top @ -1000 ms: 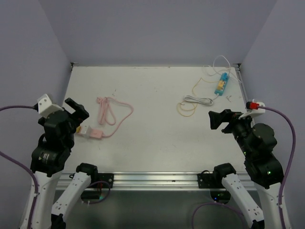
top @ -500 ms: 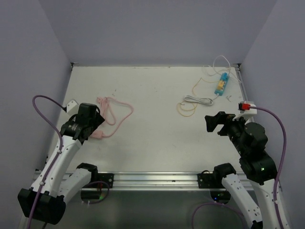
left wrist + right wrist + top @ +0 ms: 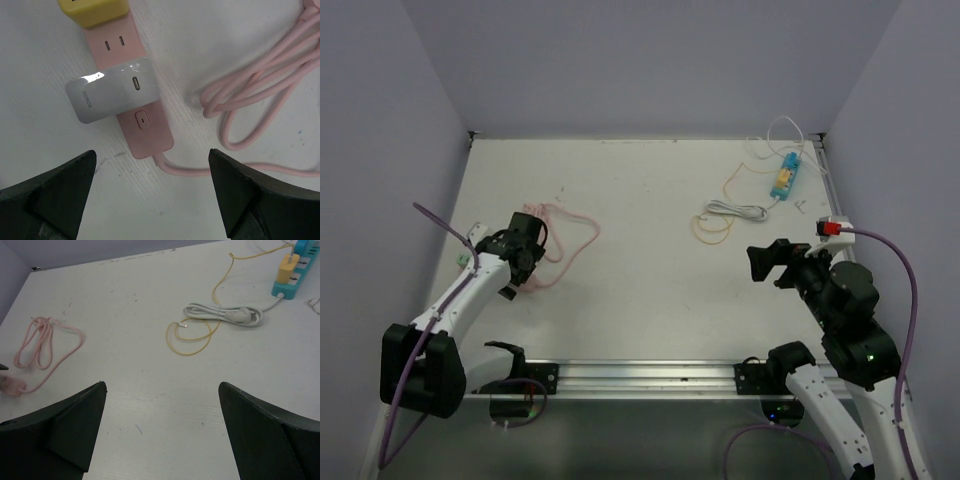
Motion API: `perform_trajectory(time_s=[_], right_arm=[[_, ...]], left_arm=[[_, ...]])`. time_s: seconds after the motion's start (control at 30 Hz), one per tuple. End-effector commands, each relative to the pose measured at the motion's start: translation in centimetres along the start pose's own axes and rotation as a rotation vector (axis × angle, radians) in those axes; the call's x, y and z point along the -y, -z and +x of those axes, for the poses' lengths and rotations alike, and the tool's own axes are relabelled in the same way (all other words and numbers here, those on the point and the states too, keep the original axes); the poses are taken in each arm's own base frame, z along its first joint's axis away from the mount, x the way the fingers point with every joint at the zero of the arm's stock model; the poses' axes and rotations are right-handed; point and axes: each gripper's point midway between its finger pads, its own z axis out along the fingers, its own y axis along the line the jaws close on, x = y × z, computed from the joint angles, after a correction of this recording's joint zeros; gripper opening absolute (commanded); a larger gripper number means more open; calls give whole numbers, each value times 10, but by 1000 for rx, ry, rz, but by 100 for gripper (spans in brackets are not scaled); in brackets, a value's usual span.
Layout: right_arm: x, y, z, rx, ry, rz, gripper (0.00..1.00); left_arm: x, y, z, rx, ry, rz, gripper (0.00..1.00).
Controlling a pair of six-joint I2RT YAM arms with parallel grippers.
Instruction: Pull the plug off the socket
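1. Change: within the last second the left arm has swung down from a raised pose at the near left corner to hang over the pink power strip (image 3: 142, 117) by the worktop's (image 3: 650, 290) left edge. The right arm has barely shifted.
2. The left end effector (image 3: 155, 200) is spread wide and empty, poised above the strip's cable end without touching it. The right end effector (image 3: 162, 432), near the right edge, is also fully spread and empty.
3. The approach is still under way, with no grip yet. The white charger (image 3: 112, 95) sits plugged in mid-strip and the yellow plug (image 3: 95, 10) further along; the charger is the likelier target.
4. The strip is a flat, matt, round-cornered bar, the charger a glossy rounded block, and the pink cable (image 3: 260, 95) lies in soft loops.
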Motion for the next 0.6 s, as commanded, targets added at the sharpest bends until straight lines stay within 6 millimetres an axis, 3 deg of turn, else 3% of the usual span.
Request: perform_trajectory(time_s=[0.0,0.3,0.57], right_arm=[[1,1,-8,43,14,6,99],[3,3,-8,52,26,13,99],[2,5,-8,54,34,6,99]], left_arm=[[6,-12,-3,47,122,-22,98],[3,-32,2,82,182,-86,93],[0,-49,7,101,157,-138,79]])
